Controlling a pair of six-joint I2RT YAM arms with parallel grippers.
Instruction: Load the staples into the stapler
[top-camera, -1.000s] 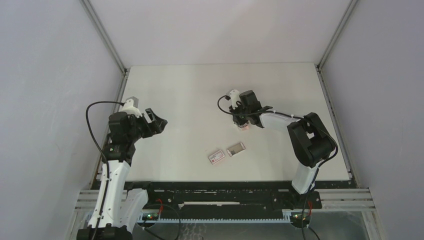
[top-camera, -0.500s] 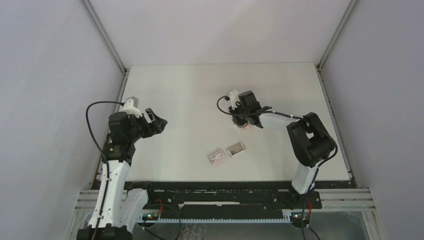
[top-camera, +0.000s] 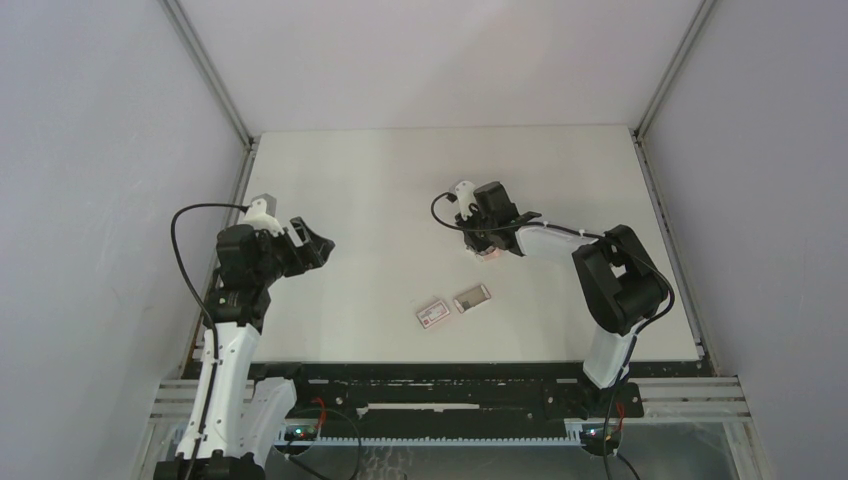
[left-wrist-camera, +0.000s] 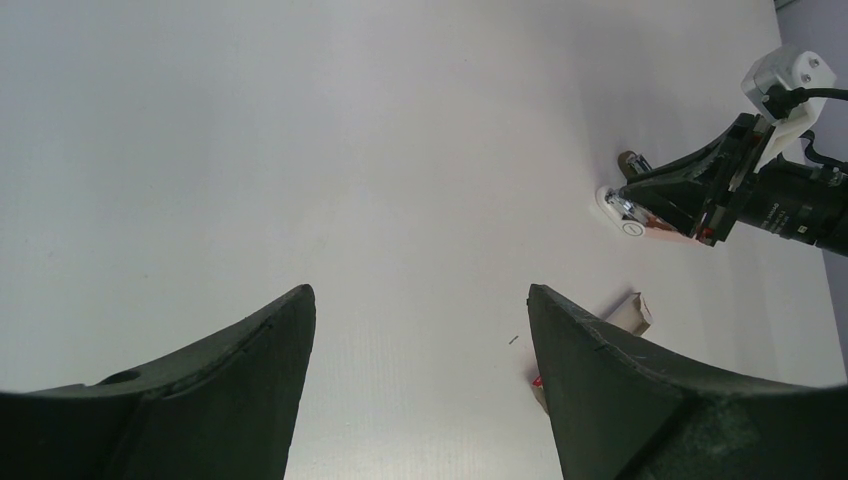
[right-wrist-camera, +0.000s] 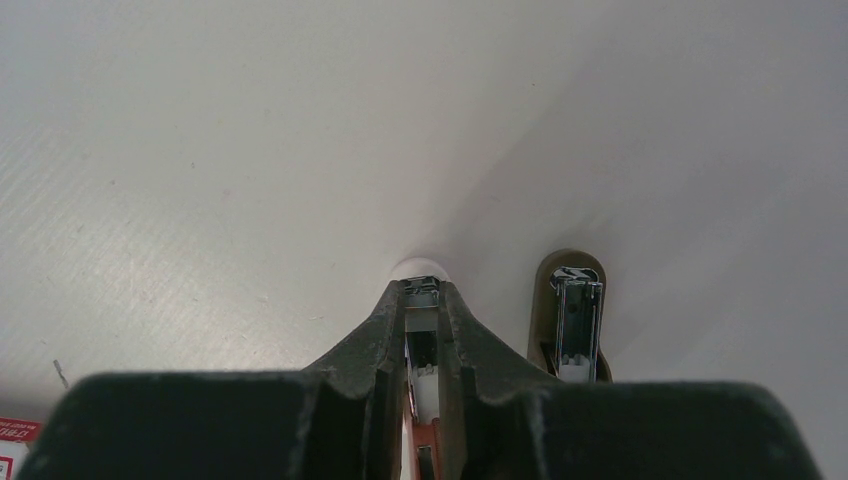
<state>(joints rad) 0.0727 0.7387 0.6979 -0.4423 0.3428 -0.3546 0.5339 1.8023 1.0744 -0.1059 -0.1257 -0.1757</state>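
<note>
Top external: grey tray (top-camera: 472, 298) with staples (top-camera: 475, 296) lies on tabletop (top-camera: 380, 180), just beside white red-label box (top-camera: 432, 315) | right end effector (top-camera: 484, 247) narrow, holding staples at stapler (top-camera: 490, 255), well apart from tray | left end effector (top-camera: 312, 243) wide, empty | right wrist: olive metal-channelled piece (right-wrist-camera: 570, 315) just beside stapler

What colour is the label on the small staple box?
Red label; top external view shows it best.

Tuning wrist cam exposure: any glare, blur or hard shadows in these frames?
Top external: even diffuse light, faint shadows, staple tray tiny. Left wrist: open left tool near-black against the bright table, no detail on its fingers. Right wrist: right tool, shut on staples at the stapler, soft and dark at close range; a broad soft shadow falls rightward; no strong glare anywhere.
</note>
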